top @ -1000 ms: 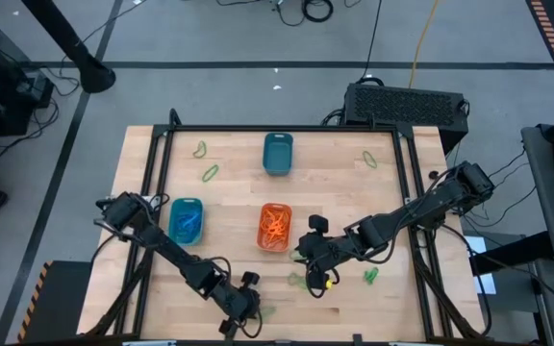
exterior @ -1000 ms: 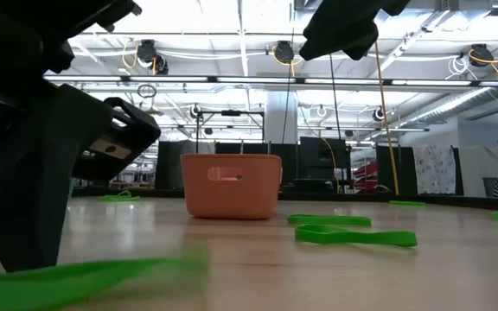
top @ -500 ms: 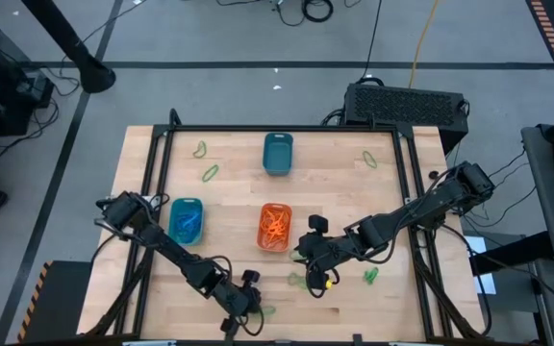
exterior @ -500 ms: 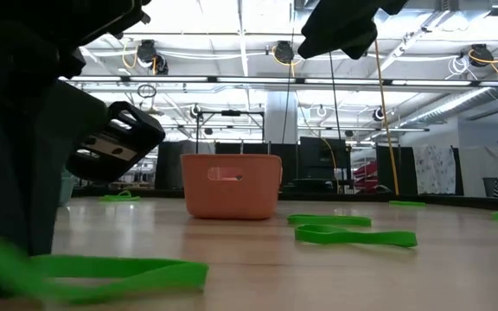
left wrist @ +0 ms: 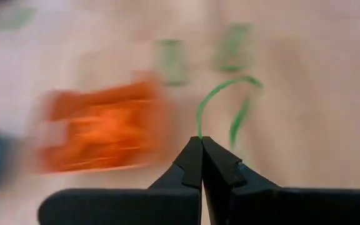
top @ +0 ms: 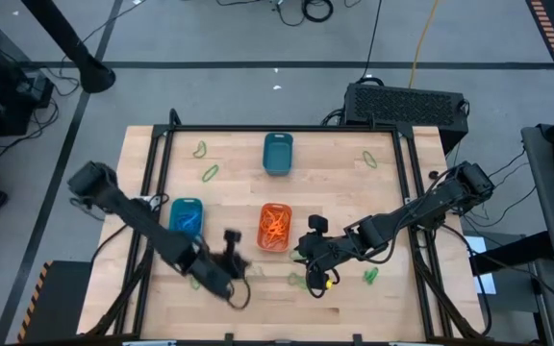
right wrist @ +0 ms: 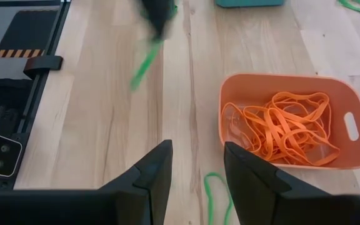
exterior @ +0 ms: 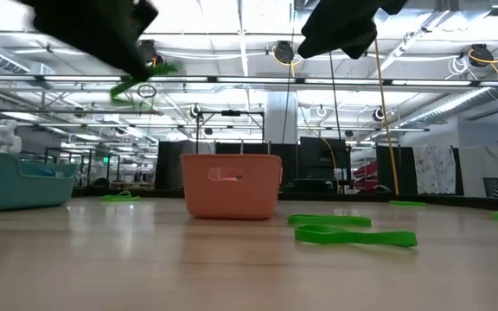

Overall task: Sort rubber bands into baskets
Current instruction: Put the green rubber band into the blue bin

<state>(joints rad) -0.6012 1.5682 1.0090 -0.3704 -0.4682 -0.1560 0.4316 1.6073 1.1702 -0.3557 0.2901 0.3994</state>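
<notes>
no readable text, labels or numbers (anywhere)

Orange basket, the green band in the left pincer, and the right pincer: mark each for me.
orange basket (right wrist: 355,100), right wrist view, on its far rim.
green band (left wrist: 214,94), left wrist view, on the loop's curved strand.
right pincer (right wrist: 197,164), right wrist view, midway between its open fingertips.

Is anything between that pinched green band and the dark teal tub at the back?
Nothing visibly blocks it. The left gripper holds the green rubber band above the table; the orange basket lies roughly along the way to the dark teal basket, but probably low enough to clear. The right gripper waits beside it.
</notes>
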